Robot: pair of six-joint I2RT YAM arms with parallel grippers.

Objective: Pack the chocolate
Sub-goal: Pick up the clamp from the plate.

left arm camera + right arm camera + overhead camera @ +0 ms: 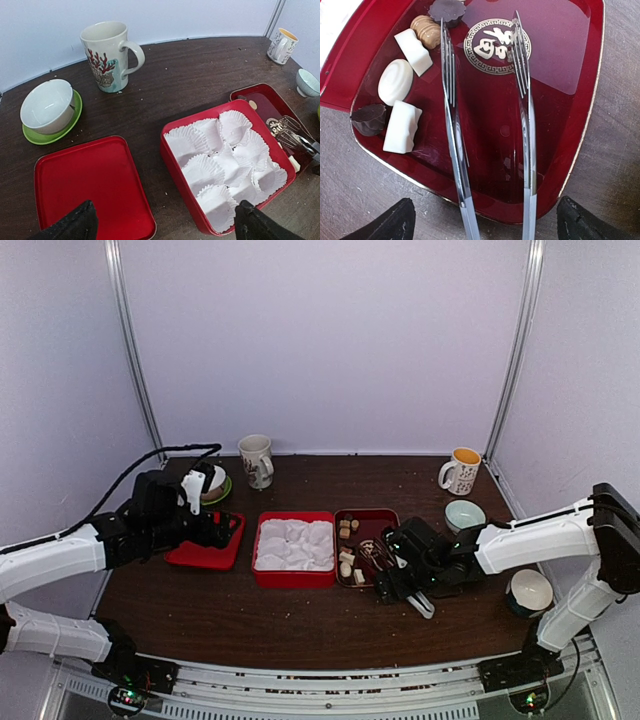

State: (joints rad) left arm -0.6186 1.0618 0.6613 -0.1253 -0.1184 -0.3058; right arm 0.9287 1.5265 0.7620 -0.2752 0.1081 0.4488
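Several small chocolates lie in the dark red tray (555, 100): white blocks (402, 126), a white round one (396, 81), a tan one (426, 31) and dark ones (368, 119). They sit along the tray's left side in the top view (346, 562). Metal tongs (452, 100) lie spread open over the tray, empty. My right gripper (485, 220) is open, its fingers wide on either side of the tongs' arms and apart from them. The red box (175, 160) holds empty white paper cups (220, 165). My left gripper (162, 222) is open and empty above the gap between box and lid.
A flat red lid (85, 185) lies left of the box. A coral-patterned mug (107, 55) and a white bowl on a green saucer (47, 107) stand behind it. A yellow-lined mug (461, 470), a pale blue bowl (464, 514) and another bowl (529, 590) stand on the right.
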